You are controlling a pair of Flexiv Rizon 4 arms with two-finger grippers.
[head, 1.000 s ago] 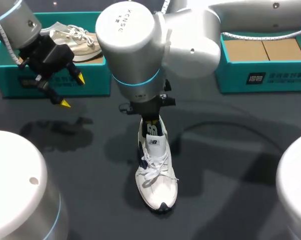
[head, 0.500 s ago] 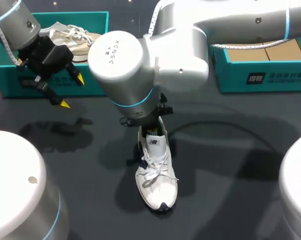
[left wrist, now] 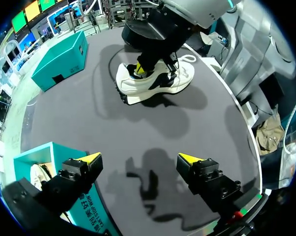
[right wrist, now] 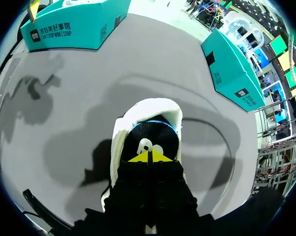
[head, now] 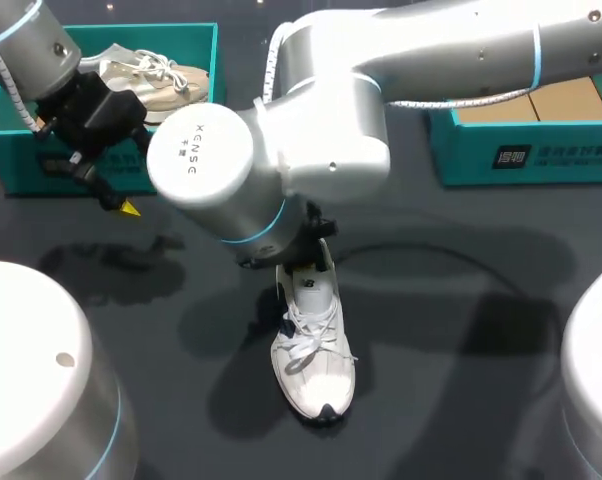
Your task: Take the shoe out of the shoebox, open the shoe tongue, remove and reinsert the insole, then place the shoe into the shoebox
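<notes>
**Gently: insole back into the shoe**

Mid-worktop, the shoe (head: 314, 350) points its toe at the near edge. The right gripper (right wrist: 149, 157), tips clenched together, sits in the heel opening above the insole (right wrist: 159, 132). Best keep them closed on it, push it down slowly. Toward the far-left corner, the left gripper (left wrist: 139, 158) hangs released beside the shoebox (head: 171, 160).

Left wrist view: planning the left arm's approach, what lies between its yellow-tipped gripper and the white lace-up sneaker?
Only bare dark grey tabletop, seen in the left wrist view, separates the left gripper from the white lace-up sneaker.
</notes>
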